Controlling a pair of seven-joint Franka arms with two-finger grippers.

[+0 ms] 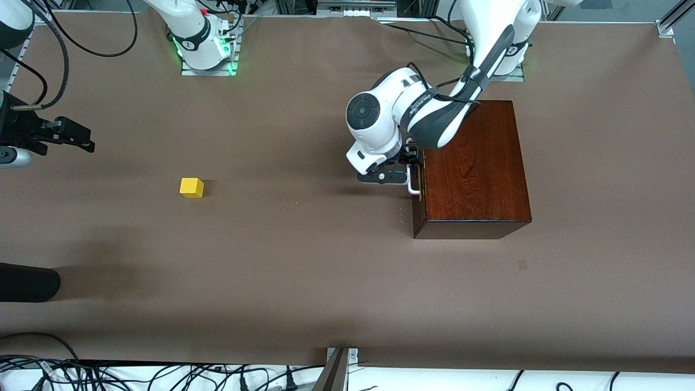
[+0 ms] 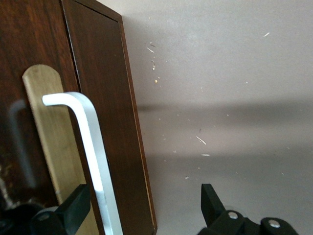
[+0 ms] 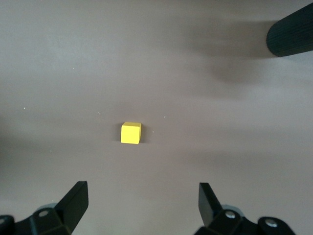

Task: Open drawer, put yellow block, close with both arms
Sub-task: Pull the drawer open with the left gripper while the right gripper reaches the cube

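The dark wooden box stands toward the left arm's end of the table, with its drawer shut. The white bar handle faces the right arm's end and also shows in the left wrist view. My left gripper is open at the drawer front, and in its wrist view one finger lies on each side of the bar without clamping it. The yellow block lies on the table, also in the right wrist view. My right gripper hangs open and empty over the right arm's end, apart from the block.
A black cylindrical object reaches in at the right arm's end, nearer the front camera than the block, and also shows in the right wrist view. Cables lie along the table's near edge. Brown table spreads between block and box.
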